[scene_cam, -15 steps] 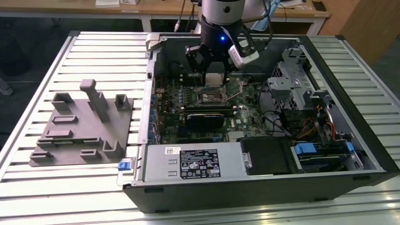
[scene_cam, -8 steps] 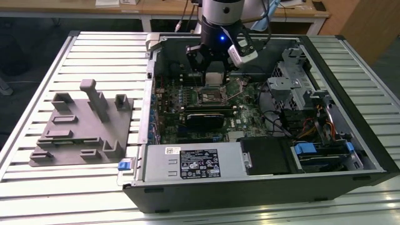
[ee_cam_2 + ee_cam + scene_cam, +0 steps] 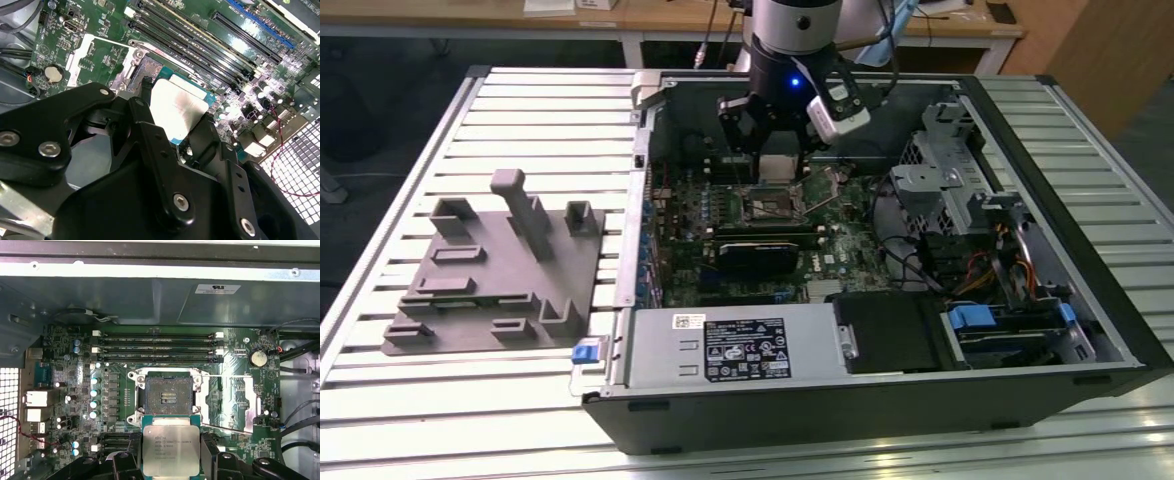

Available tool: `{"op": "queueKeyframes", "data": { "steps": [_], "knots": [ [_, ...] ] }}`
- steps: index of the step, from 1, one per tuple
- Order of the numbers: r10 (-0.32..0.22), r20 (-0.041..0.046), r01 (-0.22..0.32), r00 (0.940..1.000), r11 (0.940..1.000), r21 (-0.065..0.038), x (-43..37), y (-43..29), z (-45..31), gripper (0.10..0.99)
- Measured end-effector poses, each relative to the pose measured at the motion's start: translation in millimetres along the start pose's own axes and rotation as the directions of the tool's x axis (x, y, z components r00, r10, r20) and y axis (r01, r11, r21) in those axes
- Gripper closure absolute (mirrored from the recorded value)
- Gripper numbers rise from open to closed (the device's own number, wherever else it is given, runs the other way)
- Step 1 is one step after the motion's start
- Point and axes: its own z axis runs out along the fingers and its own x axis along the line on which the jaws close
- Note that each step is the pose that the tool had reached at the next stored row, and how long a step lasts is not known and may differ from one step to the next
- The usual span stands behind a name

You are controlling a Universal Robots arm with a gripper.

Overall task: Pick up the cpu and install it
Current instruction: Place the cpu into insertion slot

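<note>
On the slatted worktop (image 3: 520, 120) the open case (image 3: 854, 410) takes the side toward the exterior view's right, with a grey tray (image 3: 460, 340) beside it toward the left edge. Inside the case, over the motherboard (image 3: 235, 405), the gripper (image 3: 171, 460) hangs just beside the open socket (image 3: 169, 396) — fingers clamped on two opposite edges of the cpu (image 3: 171, 440), held flat and not yet seated.

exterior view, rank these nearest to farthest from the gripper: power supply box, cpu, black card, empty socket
1. cpu: held by the gripper, jaws shut on it.
2. socket: on the board, right by the cpu.
3. black card: farther along the board, past the socket.
4. power supply box: against the case wall closest to the camera, farthest.
</note>
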Motion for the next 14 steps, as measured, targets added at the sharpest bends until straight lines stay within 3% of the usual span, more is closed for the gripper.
{"op": "queueKeyframes", "data": {
  "steps": [9, 14],
  "knots": [
    [0.005, 0.0003, -0.005, 1.0000, 1.0000, 0.000, -0.1, 0.0, 0.1, 0.541],
    [0.087, 0.0055, -0.087, 0.9962, 0.9962, 0.002, -0.1, 0.0, 0.2, 0.541]
  ]
}}
